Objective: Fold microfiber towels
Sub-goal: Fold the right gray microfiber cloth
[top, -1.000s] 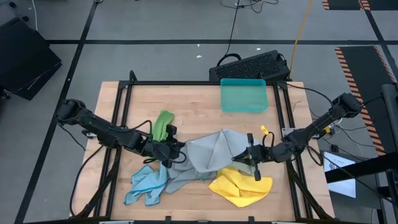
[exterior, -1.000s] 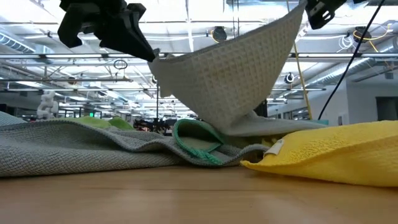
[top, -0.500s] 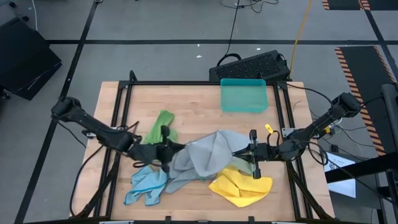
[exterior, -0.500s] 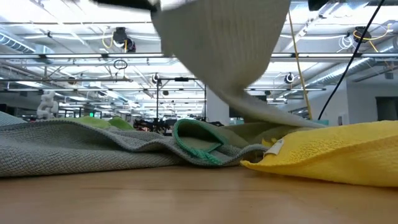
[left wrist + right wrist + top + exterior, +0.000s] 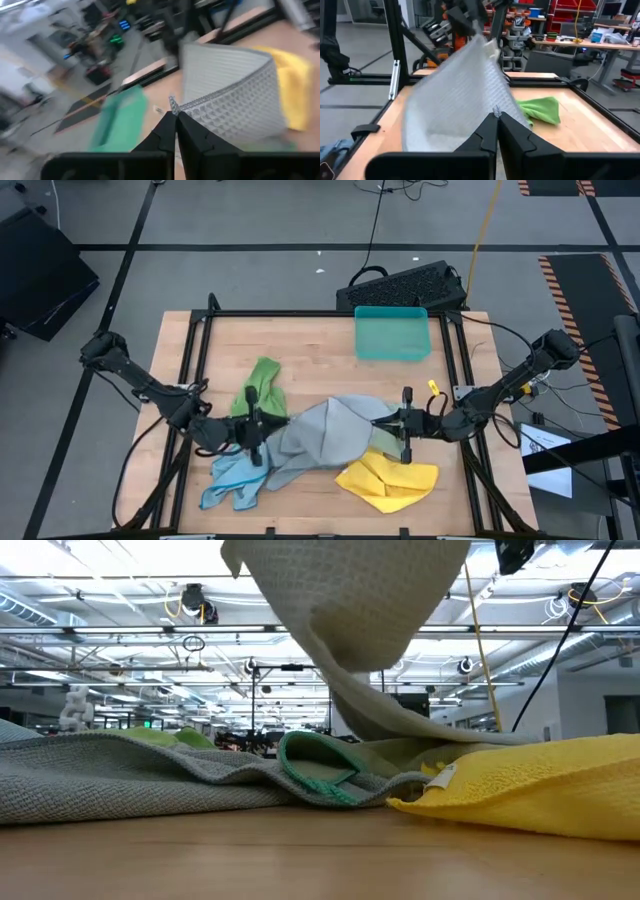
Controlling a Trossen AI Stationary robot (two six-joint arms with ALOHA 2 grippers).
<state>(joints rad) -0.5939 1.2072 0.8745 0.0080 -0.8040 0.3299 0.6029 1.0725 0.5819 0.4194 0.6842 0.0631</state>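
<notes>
A grey waffle-weave towel hangs between my two grippers above mid-table. My left gripper is shut on its left corner and my right gripper on its right corner. The towel's lower end rests on the cloths below. A bright green towel lies behind the left gripper. A light blue towel and a yellow towel lie near the front edge. Another grey cloth and a green-edged cloth lie crumpled beneath. My left gripper pinches a corner of the grey towel between its two fingertips, coming nearly level from the table's left. The corner is lifted clear and the cloth runs away from it toward the right gripper, sagging. My right gripper pinches the opposite corner between its fingertips, level, from the table's right. That corner is lifted clear too. The towel spreads from it toward the left gripper and hangs down between them.
A teal plastic tray stands at the far right of the table, with a black case behind the table's far edge. Black frame rails run along the table's sides. Bare wood shows at the far left.
My left gripper has risen with its towel corner, gone a little toward the table's left edge and turned more level. It has left the top of the low view. The grey towel's left side has lifted higher; its lower end stays on the pile.
</notes>
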